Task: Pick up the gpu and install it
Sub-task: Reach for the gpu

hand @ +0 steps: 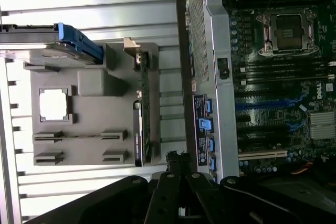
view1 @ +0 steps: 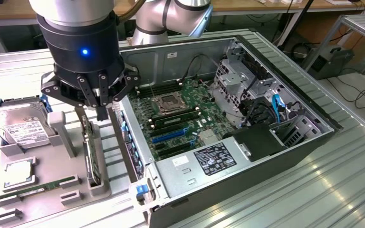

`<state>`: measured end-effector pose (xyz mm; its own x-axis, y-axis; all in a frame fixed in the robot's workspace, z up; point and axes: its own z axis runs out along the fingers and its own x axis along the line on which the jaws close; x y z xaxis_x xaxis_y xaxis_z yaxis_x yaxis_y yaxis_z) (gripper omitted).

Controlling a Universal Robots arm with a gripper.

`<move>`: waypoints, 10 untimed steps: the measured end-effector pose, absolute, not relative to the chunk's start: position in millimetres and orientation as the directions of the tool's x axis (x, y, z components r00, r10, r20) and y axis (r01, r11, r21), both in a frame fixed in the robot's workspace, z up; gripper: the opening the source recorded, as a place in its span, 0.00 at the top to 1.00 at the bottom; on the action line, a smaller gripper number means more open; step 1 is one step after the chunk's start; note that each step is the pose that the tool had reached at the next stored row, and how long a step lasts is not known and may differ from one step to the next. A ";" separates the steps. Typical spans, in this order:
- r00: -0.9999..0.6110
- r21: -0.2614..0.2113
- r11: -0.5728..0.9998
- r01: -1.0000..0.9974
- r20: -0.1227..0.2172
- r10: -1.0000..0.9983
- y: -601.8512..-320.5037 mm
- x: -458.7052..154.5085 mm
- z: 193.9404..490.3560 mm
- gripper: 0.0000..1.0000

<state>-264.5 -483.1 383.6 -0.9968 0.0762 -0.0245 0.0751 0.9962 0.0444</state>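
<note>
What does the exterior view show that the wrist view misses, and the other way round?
Exterior view adds: the robot arm above its end effector, the label on the hard drive, and the power supply. Wrist view adds: a straight-down look along the gpu's top edge. Both share: the gpu standing on edge in the grey tray, and the processor socket.

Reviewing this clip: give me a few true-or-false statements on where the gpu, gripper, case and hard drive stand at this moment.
1. The gpu stands on edge in the grey holder. True.
2. The gripper grips the gpu. False: it is shut and empty, above the holder and clear of the card.
3. The computer case lies open, motherboard exposed. True.
4. The hard drive sits inside the case. False: it rests on the holder, at the exterior view's left.
</note>
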 end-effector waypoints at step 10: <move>-0.997 0.044 0.996 0.075 -0.024 0.076 -485.3 -264.5 383.3 0.89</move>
<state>-264.5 -485.3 383.3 -0.9968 0.0762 -0.0245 0.0751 0.9962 0.0443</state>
